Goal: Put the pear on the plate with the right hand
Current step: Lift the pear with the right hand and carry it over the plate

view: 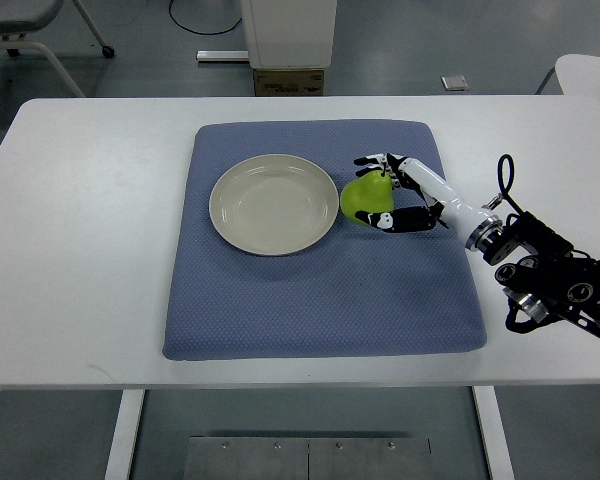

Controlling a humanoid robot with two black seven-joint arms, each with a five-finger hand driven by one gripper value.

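A white rectangular worktop (90, 250) carries a blue-grey textured square mat (320, 290) that lies across its middle. On the mat, toward its far left part, rests a round cream-coloured shallow plate (273, 203), bare inside. Just beside the plate's right rim sits a bright yellow-green pear (363, 199), held in the right hand and not on the plate; its left edge comes right up to the rim, though whether the two touch cannot be told from above.

The right arm enters from the picture's right edge, its dark jointed forearm and cabling over the worktop's near right corner, with a white wrist section leading to the right hand (395, 195). The black-and-white fingers (372, 160) curve round the pear's far side, while the thumb (392, 222) wraps the near side, so the hand is closed round the fruit from the right. The pear appears low against the mat; whether it is lifted at all cannot be told.

The left arm does not show anywhere in the view.

Beyond the worktop, on the grey floor, stand a white pillar base (288, 32) with a brown cardboard box (288, 82) at its foot.
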